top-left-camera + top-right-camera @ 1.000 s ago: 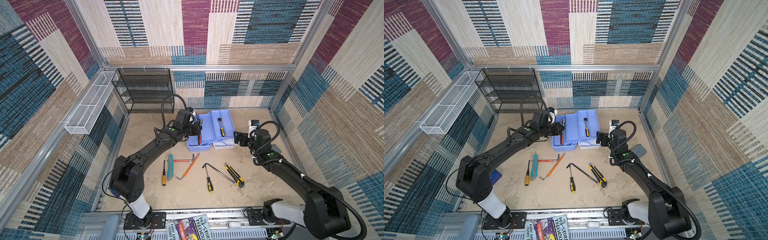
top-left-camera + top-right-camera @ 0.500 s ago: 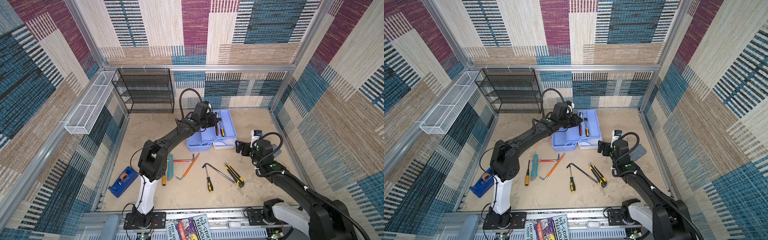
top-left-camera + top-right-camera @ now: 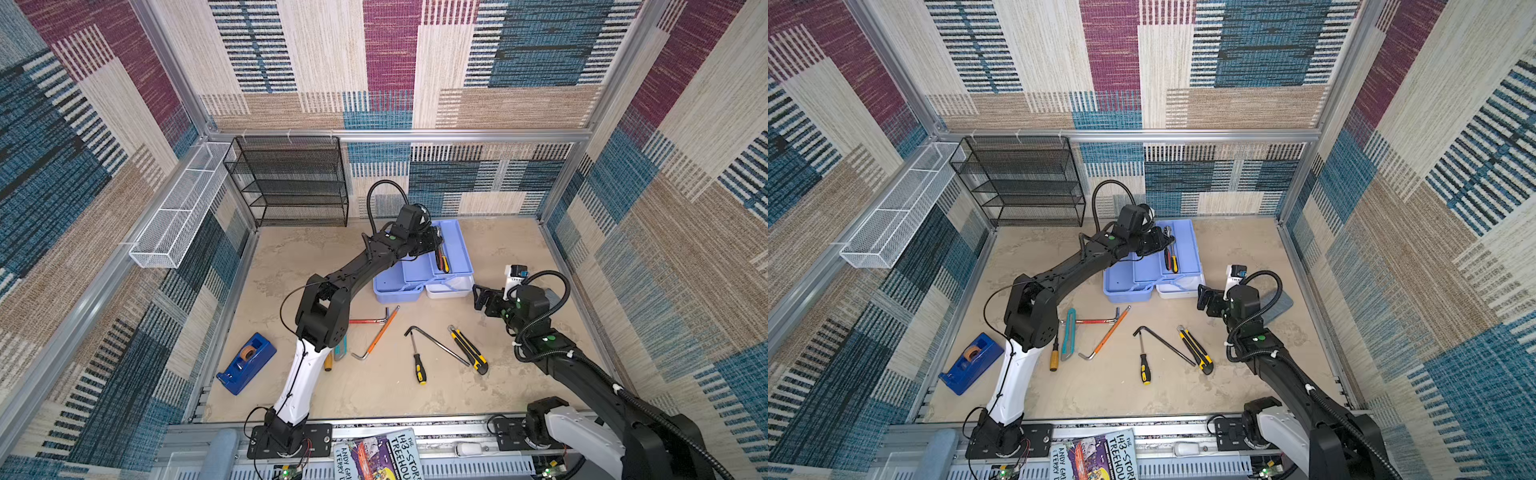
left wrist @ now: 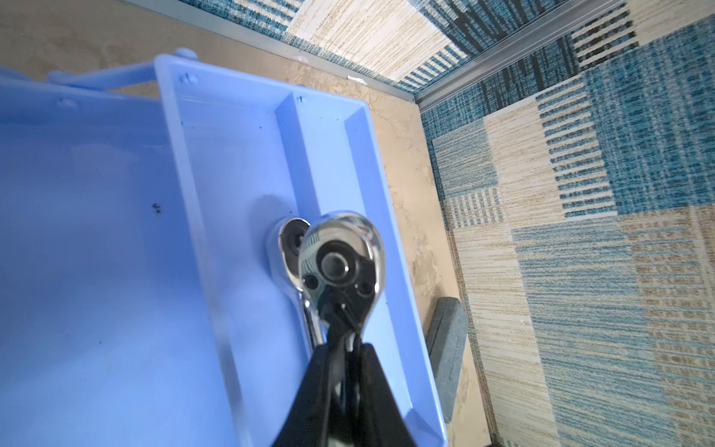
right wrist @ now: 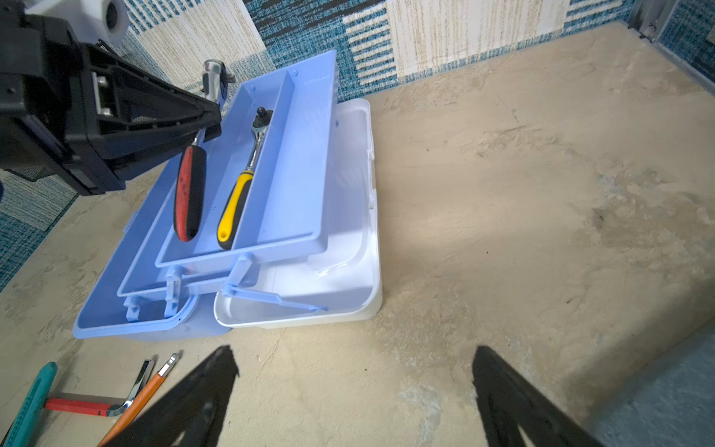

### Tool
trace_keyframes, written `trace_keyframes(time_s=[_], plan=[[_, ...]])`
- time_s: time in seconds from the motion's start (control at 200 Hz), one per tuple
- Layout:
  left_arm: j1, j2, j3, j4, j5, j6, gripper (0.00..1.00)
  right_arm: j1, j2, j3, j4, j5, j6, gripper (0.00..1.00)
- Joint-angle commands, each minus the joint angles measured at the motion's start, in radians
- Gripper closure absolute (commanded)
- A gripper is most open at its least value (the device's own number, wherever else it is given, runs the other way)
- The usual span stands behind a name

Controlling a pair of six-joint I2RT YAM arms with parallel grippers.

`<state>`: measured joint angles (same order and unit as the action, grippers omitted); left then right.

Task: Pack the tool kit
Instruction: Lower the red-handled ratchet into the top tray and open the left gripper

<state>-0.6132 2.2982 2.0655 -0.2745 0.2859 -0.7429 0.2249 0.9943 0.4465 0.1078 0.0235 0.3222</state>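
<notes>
Left wrist view: the left tool (image 4: 342,348) is clamped nearly shut on the neck of the red-handled ratchet (image 4: 342,267). The chrome head sticks out past the fingertips above the toolbox's upper tray (image 4: 232,162), almost over the head of the yellow-handled ratchet (image 4: 290,240) that already lies there. In the right wrist view the red-handled ratchet (image 5: 189,193) runs lengthwise with the tray, nearly parallel to the yellow-handled ratchet (image 5: 236,205) and on its side away from the white lid (image 5: 348,251). It is tilted, head raised but short of the tray's far end and grip end low over the tray floor; whether it touches the tray I cannot tell. The coming move looks like a short lowering and release straight down, so what matters is keeping that axis along the tray and clear of the rim. The right tool (image 5: 354,356) stands wide open and empty, near the lid side of the toolbox (image 3: 399,291) but apart from it. A yellow utility knife (image 3: 467,349) lies on the counter (image 3: 519,249) in front of the toolbox. A second ago the left tool held the ratchet over the toolbox's blue bin, on the side away from the lid; now it is over the tray, and the right tool has backed a little away.
</notes>
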Motion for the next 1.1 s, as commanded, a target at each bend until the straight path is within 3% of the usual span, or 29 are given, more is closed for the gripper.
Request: trace_keyframes(time_s=[0.0, 0.205, 0.406, 0.546, 0.686, 0.902, 1.092], plan=[[-0.001, 0.004, 0.017, -0.038, -0.048, 0.041, 1.0, 0.0, -0.001, 0.017, -0.02, 0.038, 0.017, 0.04], [-0.003, 0.003, 0.016, -0.059, -0.07, 0.063, 0.63, 0.001, -0.007, 0.033, -0.076, 0.044, 0.024, 0.1], [-0.007, -0.007, 0.016, -0.061, -0.034, 0.083, 0.45, 0.001, 0.027, 0.052, -0.131, 0.002, 0.036, 0.19], [-0.017, -0.044, 0.011, -0.066, -0.034, 0.127, 0.27, 0.008, 0.008, 0.048, -0.154, -0.023, 0.048, 0.22], [-0.025, -0.104, -0.018, -0.086, -0.051, 0.182, 0.13, 0.062, -0.003, 0.067, -0.204, -0.019, 0.057, 0.25], [-0.033, -0.265, -0.206, -0.054, -0.123, 0.256, 0.0, 0.269, 0.028, 0.116, -0.262, 0.064, 0.146, 0.27], [-0.033, -0.462, -0.502, 0.044, -0.24, 0.288, 0.01, 0.456, 0.097, 0.153, -0.285, 0.164, 0.273, 0.32]])
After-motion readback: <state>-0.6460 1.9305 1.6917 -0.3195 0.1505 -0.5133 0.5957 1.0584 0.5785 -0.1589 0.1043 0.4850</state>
